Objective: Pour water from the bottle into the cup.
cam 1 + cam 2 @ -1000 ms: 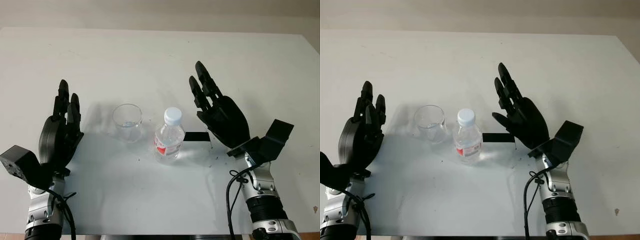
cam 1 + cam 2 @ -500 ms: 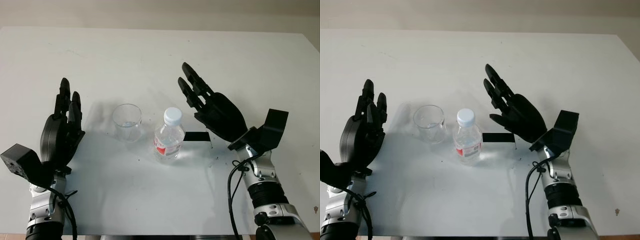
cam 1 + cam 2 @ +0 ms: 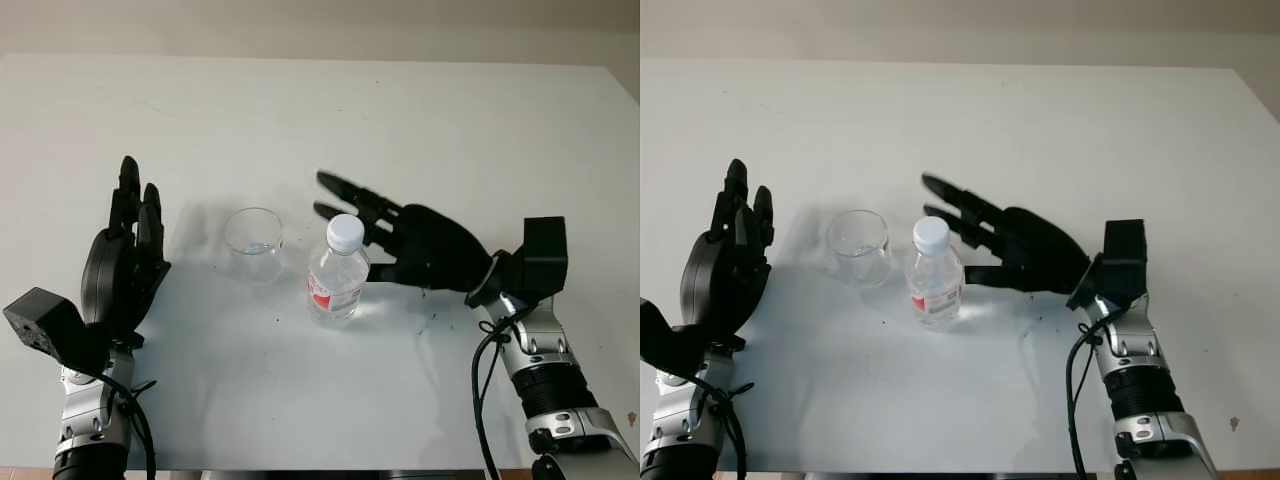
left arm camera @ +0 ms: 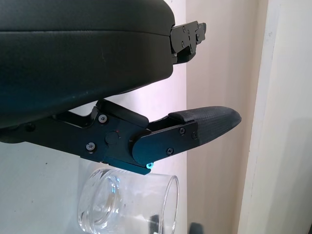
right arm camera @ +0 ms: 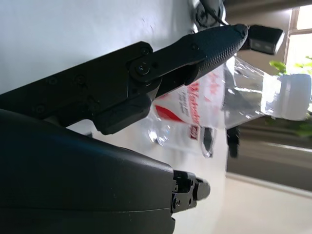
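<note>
Left eye view: small clear plastic water bottle with white cap and red label stands upright mid-bench, cap on as far as I can tell, not lifted. Clear round drinking cup sits just beside it on the robot's left, apart from it, maybe a trace of water at the bottom, hard to say. So nothing poured yet; grasp, lift, tilt over the cup all left.

Black right hand is just beside the bottle on its right, fingers extended behind the cap, thumb near the body; open, no visible grip. Right wrist view has a finger across the label, contact unclear.

Black left hand is open, held up near the cup's left side, holding nothing. White bench carries both.
</note>
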`<state>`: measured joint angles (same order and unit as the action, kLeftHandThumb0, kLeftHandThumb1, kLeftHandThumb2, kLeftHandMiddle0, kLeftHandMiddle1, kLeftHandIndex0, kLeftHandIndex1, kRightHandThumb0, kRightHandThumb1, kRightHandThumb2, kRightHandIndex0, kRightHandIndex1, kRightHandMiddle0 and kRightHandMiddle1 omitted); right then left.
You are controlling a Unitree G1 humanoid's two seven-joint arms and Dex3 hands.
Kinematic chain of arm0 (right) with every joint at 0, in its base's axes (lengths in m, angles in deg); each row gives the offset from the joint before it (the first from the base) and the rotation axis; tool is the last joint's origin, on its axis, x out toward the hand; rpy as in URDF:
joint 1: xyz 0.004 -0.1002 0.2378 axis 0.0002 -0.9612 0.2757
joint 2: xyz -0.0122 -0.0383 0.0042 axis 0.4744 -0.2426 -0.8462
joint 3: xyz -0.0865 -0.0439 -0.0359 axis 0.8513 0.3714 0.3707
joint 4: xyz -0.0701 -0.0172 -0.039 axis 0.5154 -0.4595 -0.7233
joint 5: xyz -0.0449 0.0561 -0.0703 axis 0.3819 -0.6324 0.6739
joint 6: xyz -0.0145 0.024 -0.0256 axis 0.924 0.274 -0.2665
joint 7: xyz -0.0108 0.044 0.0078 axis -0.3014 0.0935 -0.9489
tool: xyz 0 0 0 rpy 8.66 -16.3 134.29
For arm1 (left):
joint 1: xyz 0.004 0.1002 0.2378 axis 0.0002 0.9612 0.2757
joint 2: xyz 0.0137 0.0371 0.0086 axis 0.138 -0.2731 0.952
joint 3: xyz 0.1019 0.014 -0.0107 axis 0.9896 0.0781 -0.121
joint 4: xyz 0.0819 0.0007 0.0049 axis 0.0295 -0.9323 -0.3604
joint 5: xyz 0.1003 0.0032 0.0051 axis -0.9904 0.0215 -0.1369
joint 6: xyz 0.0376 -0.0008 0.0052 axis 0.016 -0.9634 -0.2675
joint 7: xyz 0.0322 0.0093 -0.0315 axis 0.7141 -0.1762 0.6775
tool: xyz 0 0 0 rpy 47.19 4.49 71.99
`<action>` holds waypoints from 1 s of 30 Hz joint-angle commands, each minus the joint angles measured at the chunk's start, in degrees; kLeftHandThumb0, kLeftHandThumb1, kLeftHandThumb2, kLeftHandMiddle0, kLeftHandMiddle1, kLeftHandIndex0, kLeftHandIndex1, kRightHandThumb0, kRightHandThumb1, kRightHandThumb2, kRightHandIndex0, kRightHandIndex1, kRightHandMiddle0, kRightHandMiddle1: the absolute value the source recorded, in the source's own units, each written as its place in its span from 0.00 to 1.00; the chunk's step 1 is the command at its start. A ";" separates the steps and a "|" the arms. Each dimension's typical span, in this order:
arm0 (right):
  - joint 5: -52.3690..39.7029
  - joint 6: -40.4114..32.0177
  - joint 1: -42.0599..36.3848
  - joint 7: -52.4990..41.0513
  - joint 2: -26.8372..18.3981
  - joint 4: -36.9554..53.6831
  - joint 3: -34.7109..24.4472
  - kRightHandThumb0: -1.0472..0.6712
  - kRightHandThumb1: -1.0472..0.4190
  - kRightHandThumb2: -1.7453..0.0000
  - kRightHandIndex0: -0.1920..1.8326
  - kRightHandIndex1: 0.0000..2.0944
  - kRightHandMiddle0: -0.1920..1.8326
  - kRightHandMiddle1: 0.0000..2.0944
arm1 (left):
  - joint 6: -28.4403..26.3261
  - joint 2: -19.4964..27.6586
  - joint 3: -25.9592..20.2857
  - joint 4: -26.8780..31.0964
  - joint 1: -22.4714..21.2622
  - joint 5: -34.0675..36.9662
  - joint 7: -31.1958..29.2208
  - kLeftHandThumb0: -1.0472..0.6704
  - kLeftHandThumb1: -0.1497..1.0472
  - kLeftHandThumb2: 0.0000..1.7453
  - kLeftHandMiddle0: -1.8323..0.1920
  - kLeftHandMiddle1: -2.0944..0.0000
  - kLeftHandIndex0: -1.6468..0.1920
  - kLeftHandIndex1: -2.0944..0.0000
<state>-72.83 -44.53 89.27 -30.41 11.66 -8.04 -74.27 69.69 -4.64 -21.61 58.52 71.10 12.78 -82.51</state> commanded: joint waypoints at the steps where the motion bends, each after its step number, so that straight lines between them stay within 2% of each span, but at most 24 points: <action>1: -0.76 -1.34 0.42 -2.08 -0.74 -1.03 0.23 0.03 0.06 0.97 0.16 0.08 0.16 0.09 | 0.58 -0.16 -0.19 0.50 0.58 -0.07 0.23 0.18 1.00 0.38 1.00 1.00 1.00 1.00; 7: -0.53 -3.66 0.89 -4.81 -0.62 -2.29 1.11 0.03 0.07 0.97 0.18 0.11 0.16 0.14 | 0.70 -0.25 -0.03 0.41 0.23 -0.29 0.50 0.18 1.00 0.38 1.00 1.00 1.00 1.00; 9: -0.46 -4.23 1.33 -6.06 -0.72 -2.95 1.52 0.03 0.06 0.97 0.15 0.20 0.05 0.37 | 0.50 -0.20 0.06 0.61 0.06 -0.38 0.73 0.18 1.00 0.38 1.00 1.00 1.00 1.00; 10: -0.54 -4.78 1.63 -6.65 -0.77 -3.43 1.59 0.03 0.06 0.97 0.12 0.27 0.03 0.43 | 0.50 -0.15 0.10 0.68 -0.03 -0.45 0.82 0.18 1.00 0.38 1.00 1.00 1.00 1.00; 11: -0.51 -4.93 2.07 -7.06 -0.76 -4.33 1.55 0.03 0.06 0.97 0.10 0.34 0.01 0.48 | 0.56 -0.08 0.14 0.57 -0.27 -0.53 0.88 0.18 1.00 0.38 1.00 1.00 1.00 1.00; 14: -0.17 -4.99 3.24 -7.62 -0.95 -7.63 1.17 0.02 0.06 0.97 0.08 0.46 0.00 0.56 | 0.85 -0.02 0.09 0.42 -0.66 -0.42 0.88 0.19 1.00 0.38 1.00 1.00 1.00 1.00; 17: 0.16 -4.21 4.25 -8.01 -1.01 -10.55 0.76 0.01 0.05 0.97 0.07 0.55 0.00 0.61 | 0.91 0.14 0.12 0.77 -0.64 -0.65 1.07 0.19 1.00 0.38 1.00 1.00 1.00 1.00; 20: -0.23 -3.71 5.24 -9.46 -0.54 -12.98 0.24 0.02 0.06 0.97 0.08 0.59 0.01 0.63 | 1.13 0.19 0.07 1.12 -0.51 -0.86 1.32 0.19 1.00 0.38 1.00 1.00 1.00 1.00; 26: -0.51 -4.48 6.73 -12.05 0.82 -14.97 0.38 0.05 0.08 0.97 0.09 0.61 0.02 0.64 | 0.95 0.22 0.16 2.37 -0.29 -0.76 1.49 0.20 1.00 0.39 1.00 1.00 1.00 1.00; 30: -0.07 -4.94 7.31 -13.30 2.10 -14.83 1.23 0.05 0.09 0.97 0.07 0.59 0.00 0.63 | 0.84 0.32 0.01 2.49 -0.17 -0.65 1.45 0.20 1.00 0.39 1.00 1.00 1.00 1.00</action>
<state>-73.42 -48.91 96.66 -43.11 13.17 -22.39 -73.79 70.34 -4.62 -21.44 60.18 70.95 12.11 -81.05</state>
